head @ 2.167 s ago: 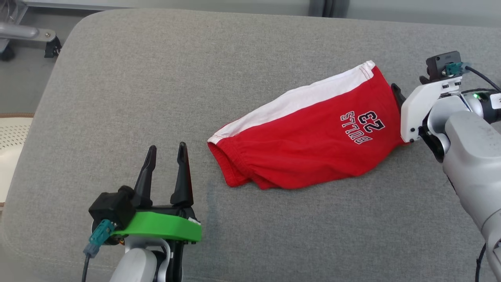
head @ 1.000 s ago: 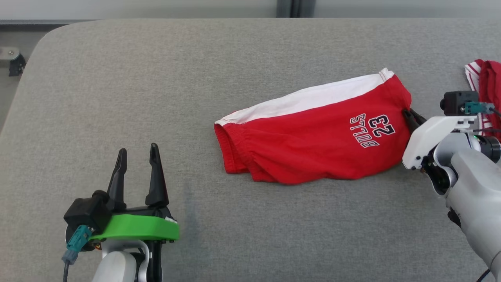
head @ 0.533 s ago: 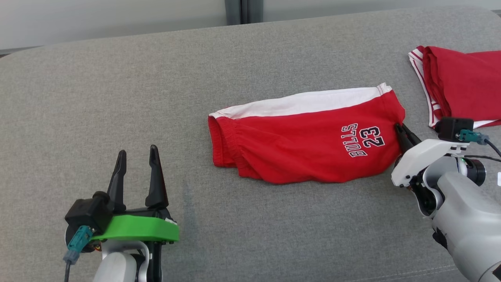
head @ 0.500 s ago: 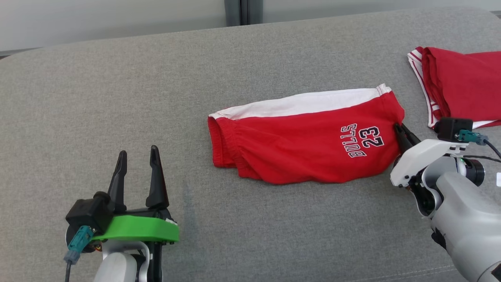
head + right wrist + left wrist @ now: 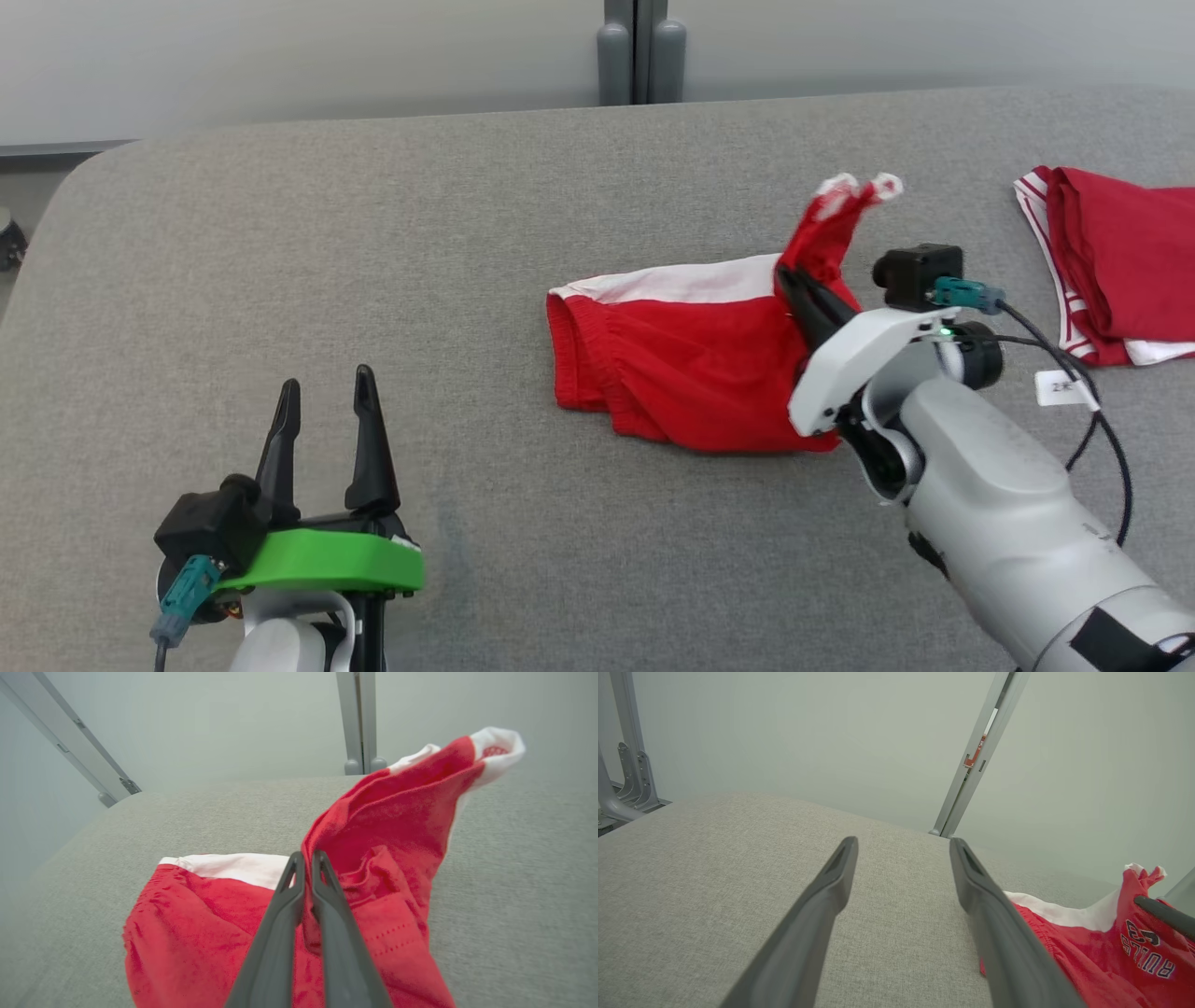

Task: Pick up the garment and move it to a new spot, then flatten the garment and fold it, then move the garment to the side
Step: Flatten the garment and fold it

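Raised since earlier, one end of the red Bulls shorts [image 5: 691,373] is clamped by the right tool [image 5: 786,273] for folding over, the left tool [image 5: 327,378] held apart.

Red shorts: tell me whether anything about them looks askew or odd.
Yes. The red shorts are not lying flat: the end nearest the right gripper stands up in a crumpled peak, pinched in its shut jaws, while the other end lies bunched on the grey cushion.
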Tool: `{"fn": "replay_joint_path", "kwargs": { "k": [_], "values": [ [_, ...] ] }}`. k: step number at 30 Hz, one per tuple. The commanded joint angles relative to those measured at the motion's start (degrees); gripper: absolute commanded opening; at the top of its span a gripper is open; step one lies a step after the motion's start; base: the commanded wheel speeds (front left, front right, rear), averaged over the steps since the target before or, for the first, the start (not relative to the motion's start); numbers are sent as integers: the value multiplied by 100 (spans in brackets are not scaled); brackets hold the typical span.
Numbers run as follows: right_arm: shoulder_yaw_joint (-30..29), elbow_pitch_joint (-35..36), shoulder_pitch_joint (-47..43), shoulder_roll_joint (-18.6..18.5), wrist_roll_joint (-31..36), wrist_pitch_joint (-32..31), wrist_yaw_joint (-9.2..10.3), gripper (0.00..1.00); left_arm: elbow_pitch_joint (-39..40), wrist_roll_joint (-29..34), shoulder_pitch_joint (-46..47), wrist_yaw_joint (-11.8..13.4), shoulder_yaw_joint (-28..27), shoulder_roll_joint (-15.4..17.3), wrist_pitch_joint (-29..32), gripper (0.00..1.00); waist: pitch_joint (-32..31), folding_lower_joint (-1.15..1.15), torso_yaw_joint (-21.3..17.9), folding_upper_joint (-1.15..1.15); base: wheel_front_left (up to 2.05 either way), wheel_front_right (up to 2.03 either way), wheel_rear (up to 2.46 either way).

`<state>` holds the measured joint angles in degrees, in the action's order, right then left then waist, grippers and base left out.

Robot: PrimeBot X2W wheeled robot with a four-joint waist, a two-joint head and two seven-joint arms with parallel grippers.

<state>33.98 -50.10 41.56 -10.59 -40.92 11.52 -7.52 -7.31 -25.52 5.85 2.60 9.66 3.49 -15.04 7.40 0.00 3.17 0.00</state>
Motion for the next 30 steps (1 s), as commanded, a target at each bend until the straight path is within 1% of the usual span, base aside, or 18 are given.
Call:
{"fn": "replay_joint_path", "kwargs": {
  "k": [1, 7, 12, 18, 19, 20, 25, 30],
  "values": [
    [100, 99, 50, 117, 51, -87, 8, 0, 44, -40, -99, 24, -29, 4, -18, 100, -86, 0, 175, 0, 0, 0, 0],
    [529, 191, 84, 501, 124, -473, 8, 0, 65, -70, -90, 1, -6, -15, -18, 100, -60, 0, 500, 0, 0, 0, 0],
    [854, 64, -30, 622, 65, -653, 8, 0, 41, -74, -114, 4, 2, -30, -18, 100, -50, 0, 720, 0, 0, 0, 0],
    [1083, -100, -13, 668, 60, -683, 8, 1, 46, -92, -179, 23, -27, -43, -18, 100, -90, 0, 775, 0, 0, 0, 0],
    [1123, -99, -14, 673, 55, -663, 8, 45, 50, -93, -195, 27, -40, -44, -18, 100, -104, 0, 759, 0, 0, 0, 0],
    [1157, -72, -17, 680, 44, -621, 8, 100, 52, -91, -203, 31, -45, -45, -18, 100, -115, 0, 739, 0, 0, 0, 0],
    [1332, 238, -89, 635, -14, -349, 8, 100, 35, -55, -270, 0, 16, -49, -18, 100, -188, 0, 548, 0, 0, 0, 0],
    [1258, 604, -166, 398, 27, -54, 8, 100, 13, -54, -325, -8, 79, -51, -18, 100, -225, 0, 386, 0, 0, 0, 0]
  ]
}}
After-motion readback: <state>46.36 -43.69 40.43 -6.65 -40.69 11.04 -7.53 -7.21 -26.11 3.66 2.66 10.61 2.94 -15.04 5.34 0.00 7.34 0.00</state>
